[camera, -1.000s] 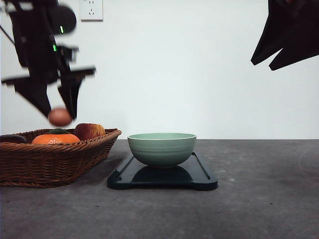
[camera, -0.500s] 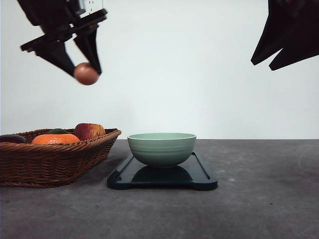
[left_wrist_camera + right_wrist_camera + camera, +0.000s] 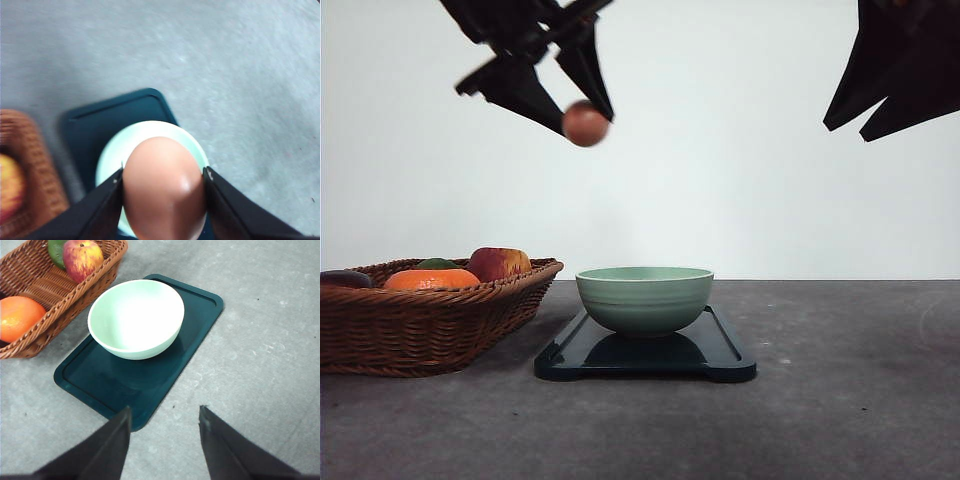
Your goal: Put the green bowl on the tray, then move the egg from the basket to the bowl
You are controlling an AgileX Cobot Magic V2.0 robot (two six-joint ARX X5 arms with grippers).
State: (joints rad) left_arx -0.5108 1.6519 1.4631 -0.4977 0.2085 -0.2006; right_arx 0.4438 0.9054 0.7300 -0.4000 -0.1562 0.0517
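Observation:
The pale green bowl [image 3: 645, 298] stands upright on the dark tray [image 3: 720, 360] at the table's middle; it looks empty [image 3: 135, 317]. High above and a little left of the bowl, my left gripper [image 3: 582, 118] is shut on the reddish-brown egg [image 3: 585, 124]. In the left wrist view the egg [image 3: 164, 187] sits between both fingers [image 3: 97, 212], with the bowl [image 3: 119, 147] and tray [image 3: 92, 127] below it. The wicker basket [image 3: 420, 320] lies to the left of the tray. My right gripper [image 3: 164, 422] hangs open over the bare table, high at the right [image 3: 895, 70].
The basket holds an orange [image 3: 432, 279], a red-yellow apple [image 3: 500, 263], a green fruit [image 3: 57, 251] and a dark item [image 3: 345, 278]. A wall socket sits at the top left of the back wall. Bare grey table stretches right of the tray [image 3: 860, 380].
My left gripper has carried the egg up out of the basket and to the right, from just above the fruit to high over the bowl's left side. The right arm has not moved.

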